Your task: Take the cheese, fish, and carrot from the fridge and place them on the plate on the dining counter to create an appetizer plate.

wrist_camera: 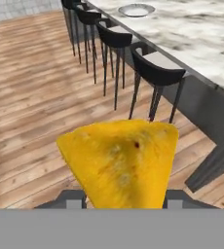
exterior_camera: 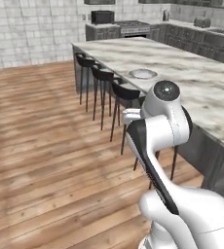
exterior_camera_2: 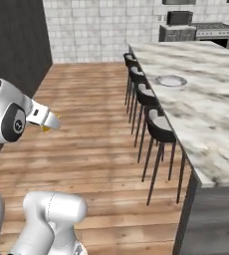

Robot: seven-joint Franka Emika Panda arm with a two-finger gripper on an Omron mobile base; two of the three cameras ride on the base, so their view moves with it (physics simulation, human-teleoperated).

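And here's the cheese (wrist_camera: 121, 163), a yellow-orange wedge sitting big in the lower middle of the hand view, point down, clamped between the two dark tips of the tool (wrist_camera: 122, 200) at the bottom edge. So the tool is grasping the cheese, jaws pressed against its sides. In the right base view the tool (exterior_camera_2: 51, 124) sits at the left of the frame, a scrap of orange cheese (exterior_camera_2: 47, 129) peeking out beneath it, held up over the wooden floor (exterior_camera_2: 91, 129). The marble worktop (exterior_camera_2: 206, 109) runs down the right side of that view, with the round grey plate (exterior_camera_2: 171, 80) lying on it in the upper right, well apart from the cheese. Black stools (exterior_camera_2: 159, 127) line the worktop's near edge. In the left base view the plate (exterior_camera: 142, 74) rests on the worktop (exterior_camera: 201, 82) just above centre, stools (exterior_camera: 104, 75) in a row to its left, and the white arm (exterior_camera: 162, 126) rises at the lower right.
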